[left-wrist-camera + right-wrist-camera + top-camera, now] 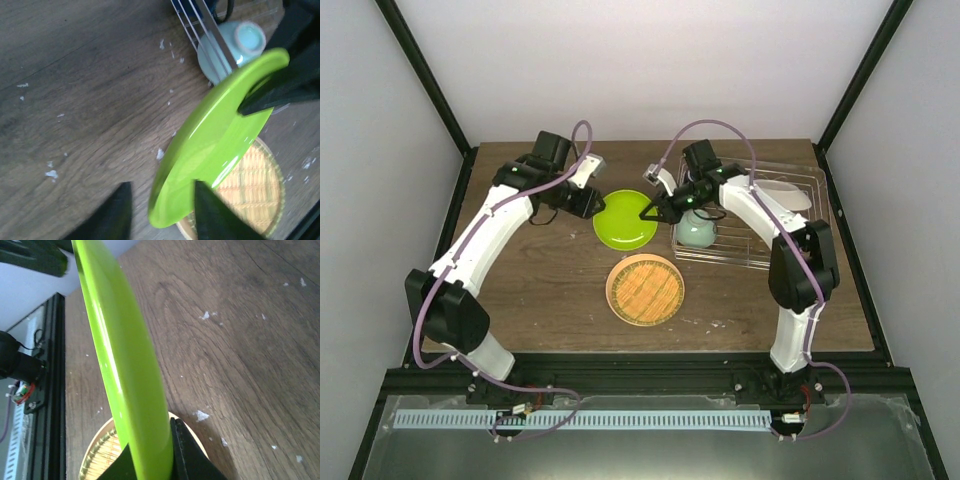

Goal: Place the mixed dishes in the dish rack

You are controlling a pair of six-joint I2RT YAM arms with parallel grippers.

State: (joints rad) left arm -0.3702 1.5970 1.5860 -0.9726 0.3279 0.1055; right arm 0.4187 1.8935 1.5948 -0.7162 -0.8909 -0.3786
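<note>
The bright green plate (625,221) is held tilted above the table between both arms. My right gripper (651,212) is shut on its right rim; in the right wrist view the rim (125,355) runs edge-on between that gripper's fingers (150,440). My left gripper (598,203) is open and straddles the plate's left rim (200,150), with one finger (117,212) apart from it. The orange woven plate (645,290) lies flat below. The mint-green bowl (697,232) sits upside down in the wire dish rack (760,250), with a white-patterned plate (782,192) behind it. The dark blue mug is hidden.
The rack takes up the table's right side, with its near-left corner wires (197,27) close to the green plate. The woven plate (250,185) lies directly under the green plate's lower edge. White crumbs are scattered on the wood. Black frame posts stand at the table's back corners.
</note>
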